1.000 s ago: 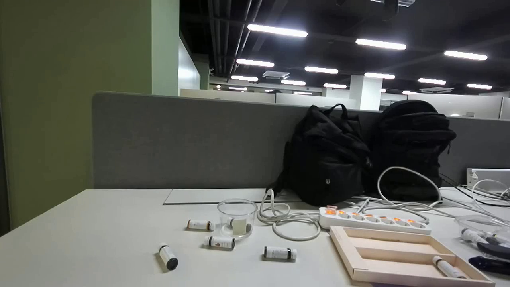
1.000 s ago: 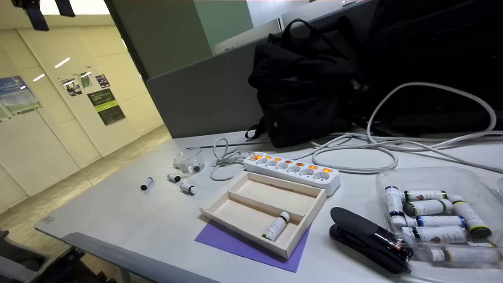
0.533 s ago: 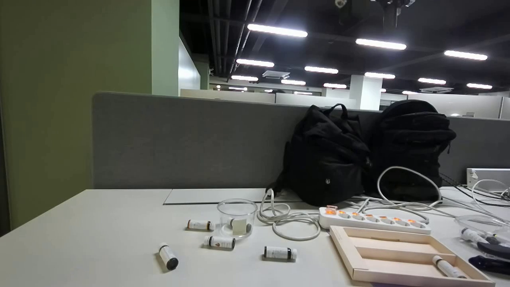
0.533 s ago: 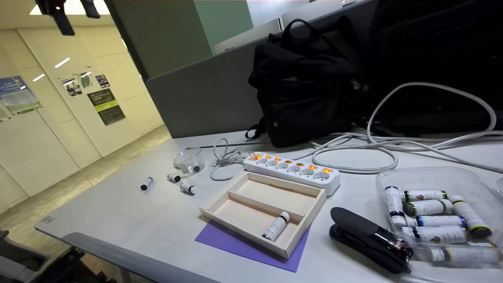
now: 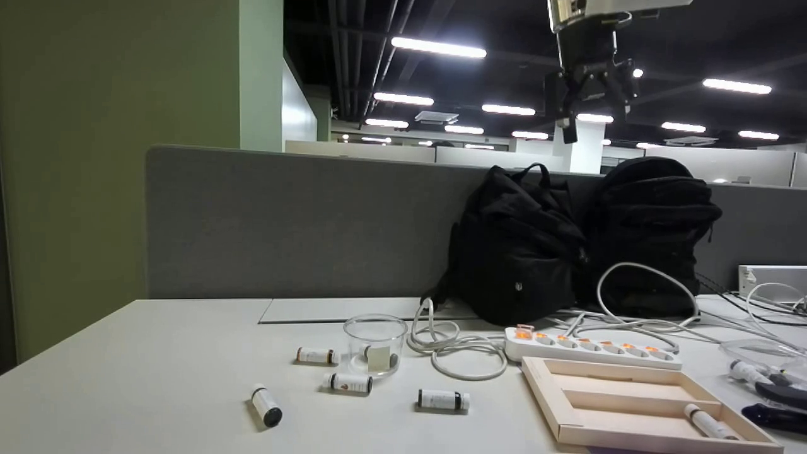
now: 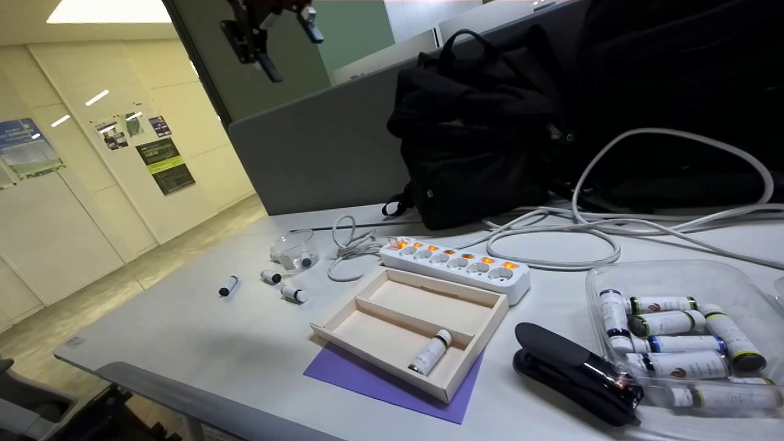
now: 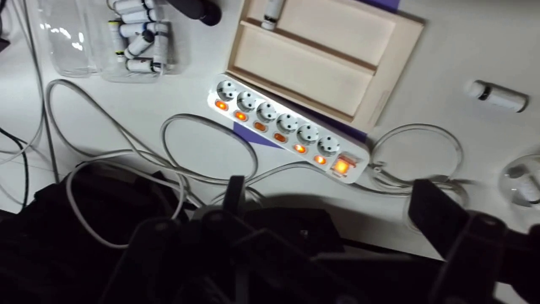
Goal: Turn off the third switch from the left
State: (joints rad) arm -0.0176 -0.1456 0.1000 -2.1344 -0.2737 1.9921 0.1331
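Note:
A white power strip [image 5: 592, 358] lies behind the wooden tray, in both exterior views [image 6: 438, 266] and the wrist view [image 7: 272, 126]. A large lit switch [image 7: 341, 166] under a raised clear cover sits at its left end in the exterior views. Counting from that switch, the third switch [image 7: 299, 148] glows bright; it also shows in an exterior view [image 6: 432, 248]. Two switches beyond it look dim, the others glow. My gripper [image 5: 596, 123] is high above the desk, over the backpacks' level, in both exterior views [image 6: 294, 52]. Its fingers [image 7: 327, 185] are wide apart with nothing between them.
A divided wooden tray [image 6: 373, 306] holding one vial adjoins the strip on a purple sheet [image 6: 349, 370]. Black backpacks [image 5: 517, 252] stand behind it. White cables [image 5: 466, 372] lie around. A clear cup [image 5: 377, 343], stapler [image 6: 569, 367], and bin of vials [image 6: 674, 275] share the desk.
My gripper has come down from the top edge into fuller view and moved right in an exterior view. It stays open. The strip and the desk objects have not moved.

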